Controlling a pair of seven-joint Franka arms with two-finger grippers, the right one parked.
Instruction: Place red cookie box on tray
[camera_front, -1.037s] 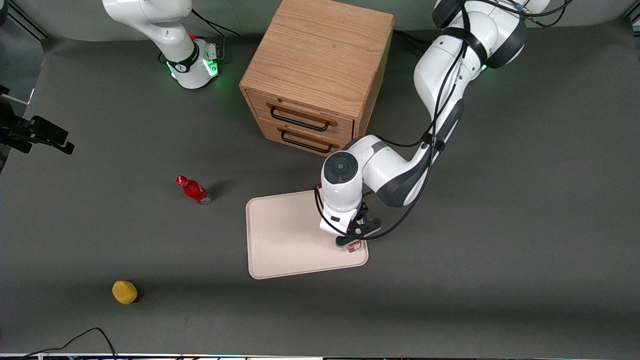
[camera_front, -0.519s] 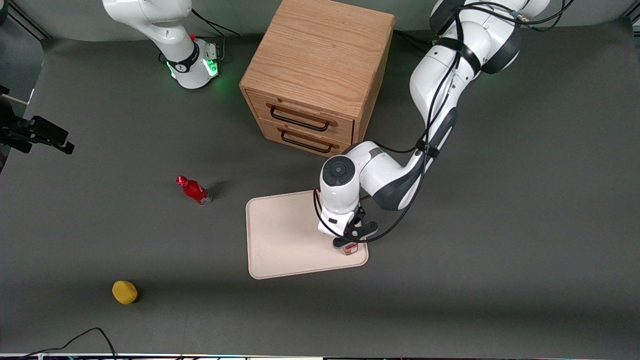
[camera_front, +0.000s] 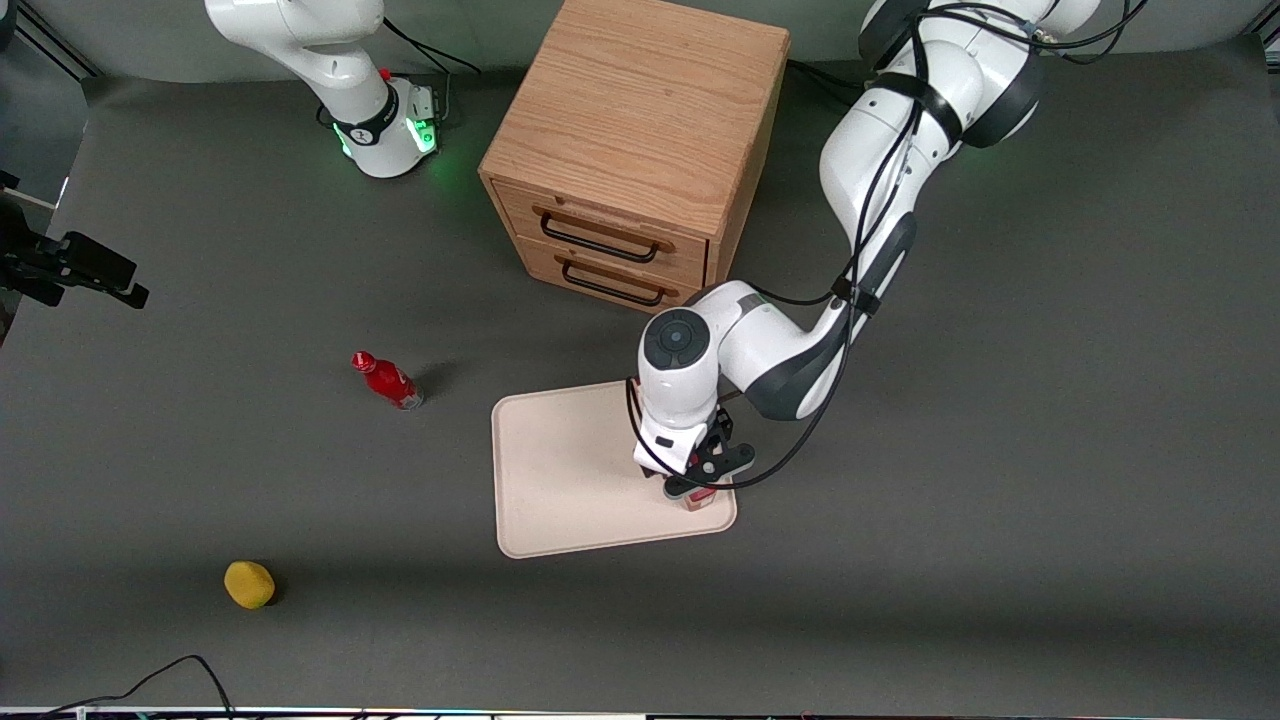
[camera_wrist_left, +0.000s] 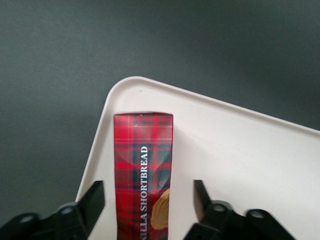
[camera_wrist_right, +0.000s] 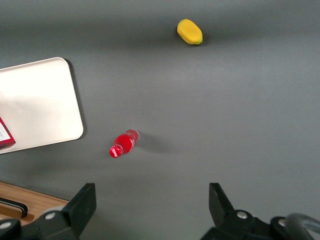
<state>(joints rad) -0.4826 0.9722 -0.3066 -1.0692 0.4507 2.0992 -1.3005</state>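
The red cookie box (camera_wrist_left: 143, 175), tartan-patterned with a tan cookie picture, lies on the tray (camera_wrist_left: 240, 160) along one short rim near a rounded corner. My left gripper (camera_wrist_left: 147, 192) is open astride it, with a gap between each finger and the box's sides. In the front view the gripper (camera_front: 697, 487) hangs low over the tray (camera_front: 570, 480) at the corner nearest the camera, toward the working arm's end. Only a small end of the box (camera_front: 702, 498) shows under it. The right wrist view catches the tray (camera_wrist_right: 35, 105) and a corner of the box (camera_wrist_right: 5, 135).
A wooden two-drawer cabinet (camera_front: 640, 150) stands farther from the camera than the tray. A small red bottle (camera_front: 387, 380) lies toward the parked arm's end. A yellow fruit-like object (camera_front: 249, 584) sits nearer the camera, also toward that end.
The wrist and gripper have shifted slightly toward the parked arm's end over the tray's corner. The box's visible end stays beneath the gripper.
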